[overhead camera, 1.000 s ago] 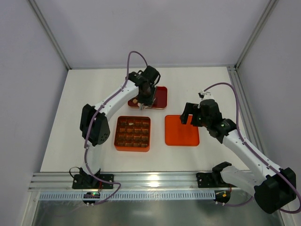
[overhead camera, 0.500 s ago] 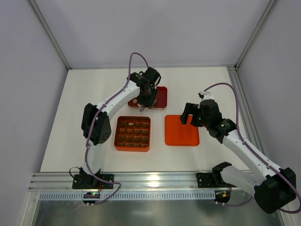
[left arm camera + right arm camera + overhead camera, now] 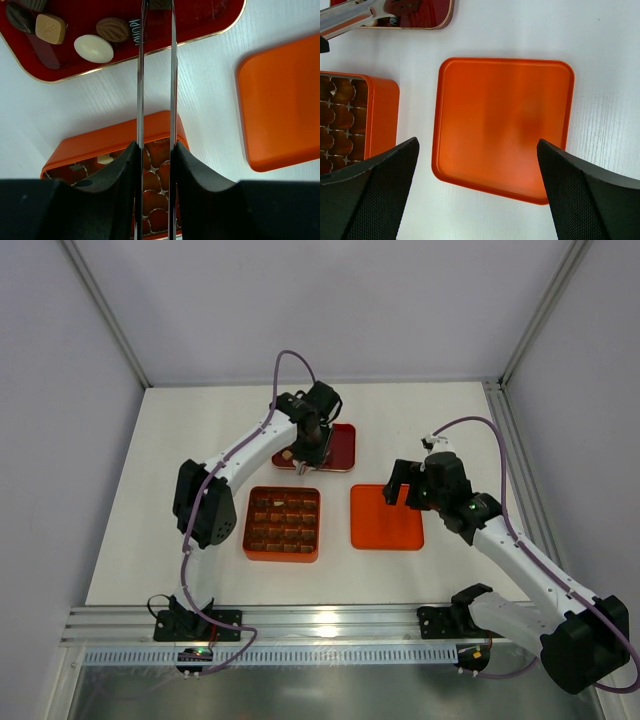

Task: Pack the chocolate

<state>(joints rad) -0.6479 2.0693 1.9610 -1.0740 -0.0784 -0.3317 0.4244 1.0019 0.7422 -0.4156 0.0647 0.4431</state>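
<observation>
Several chocolates lie in the red tray (image 3: pixel 210 20): a cream oval (image 3: pixel 93 48), a tan square (image 3: pixel 50 28) and a ribbed brown one (image 3: pixel 113 29). My left gripper (image 3: pixel 157 5) reaches into that tray with long thin metal fingers (image 3: pixel 140 75) standing narrowly apart. A dark brown chocolate (image 3: pixel 159 3) sits between their tips at the frame's top edge. The left gripper (image 3: pixel 304 464) is over the tray's near left part. My right gripper (image 3: pixel 477 145) hangs wide open above the orange lid (image 3: pixel 502 125), holding nothing.
The orange grid box (image 3: pixel 283 556) stands near the middle, its cells lined with brown paper cups. A pale piece (image 3: pixel 104 159) lies in one cell. The flat lid (image 3: pixel 386 517) lies to the box's right. The red tray (image 3: pixel 342 446) is behind the box.
The left arm has shifted slightly over the red tray. The right arm has not moved.
</observation>
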